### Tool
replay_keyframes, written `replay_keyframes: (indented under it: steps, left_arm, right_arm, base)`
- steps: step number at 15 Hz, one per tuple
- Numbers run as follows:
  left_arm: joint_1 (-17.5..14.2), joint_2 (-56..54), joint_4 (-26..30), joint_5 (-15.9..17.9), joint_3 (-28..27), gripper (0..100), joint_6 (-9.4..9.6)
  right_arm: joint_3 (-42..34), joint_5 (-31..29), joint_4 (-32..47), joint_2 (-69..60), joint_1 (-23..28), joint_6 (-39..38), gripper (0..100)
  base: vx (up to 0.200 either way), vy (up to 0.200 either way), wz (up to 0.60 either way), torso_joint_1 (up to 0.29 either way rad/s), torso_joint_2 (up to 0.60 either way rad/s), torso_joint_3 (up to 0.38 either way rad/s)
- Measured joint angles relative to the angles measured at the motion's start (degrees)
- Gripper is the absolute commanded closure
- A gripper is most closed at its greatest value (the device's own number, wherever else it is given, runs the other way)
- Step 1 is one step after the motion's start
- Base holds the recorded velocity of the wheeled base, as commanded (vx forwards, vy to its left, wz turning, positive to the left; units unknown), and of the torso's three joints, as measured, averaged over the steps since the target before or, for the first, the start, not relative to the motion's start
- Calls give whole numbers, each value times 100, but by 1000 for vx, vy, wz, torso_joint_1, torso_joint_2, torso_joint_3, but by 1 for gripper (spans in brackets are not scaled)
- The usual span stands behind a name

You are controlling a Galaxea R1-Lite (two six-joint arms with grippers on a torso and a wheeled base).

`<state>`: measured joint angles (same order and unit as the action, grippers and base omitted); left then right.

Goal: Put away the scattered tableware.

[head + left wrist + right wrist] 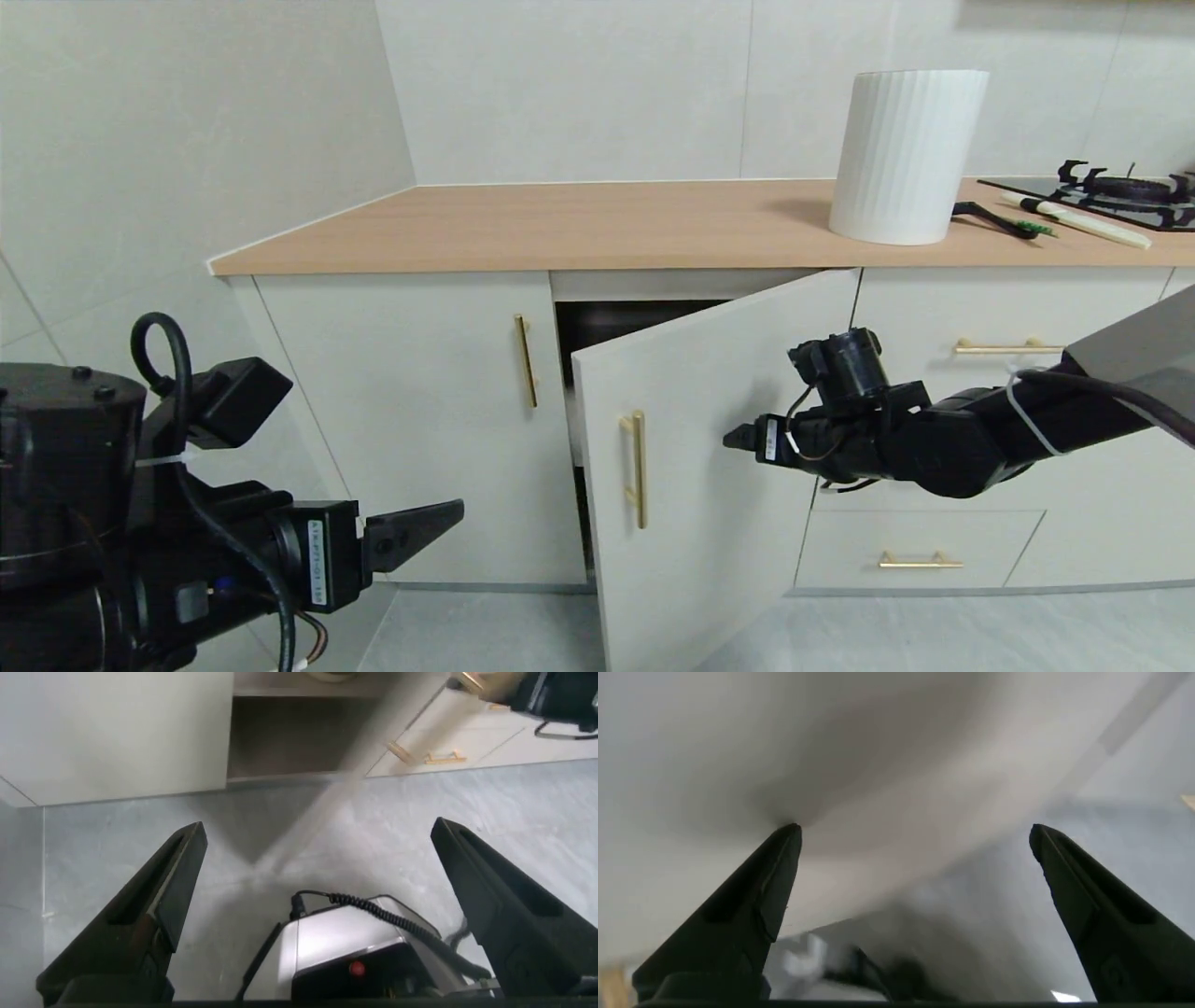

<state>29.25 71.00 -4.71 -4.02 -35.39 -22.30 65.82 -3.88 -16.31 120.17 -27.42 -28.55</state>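
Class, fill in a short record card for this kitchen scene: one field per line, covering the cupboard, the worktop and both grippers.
door: cupboard door partly open, dark inside
handle: gold handle upright on that door, not gripped
surface: wooden worktop bears a white ribbed container; two utensils lie beside it, near the hob
left arm: left gripper open, low, left of the door
right arm: right gripper open, facing the door's outer face
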Motion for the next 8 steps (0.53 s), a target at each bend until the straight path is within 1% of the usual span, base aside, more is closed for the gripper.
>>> replay_keyframes:
  steps: [2,8]
  left_arm:
    - [5,6,-5,1,-2,0,0]
    - [0,28,-9,-5,-13,0,-1]
  right_arm:
    - [201,-4,-233,171,-78,-524,0]
    - [1119,-80,-282,827,-138,-1762,0]
  base:
    - [0,0,0,0,0,0]
    - [0,0,0,0,0,0]
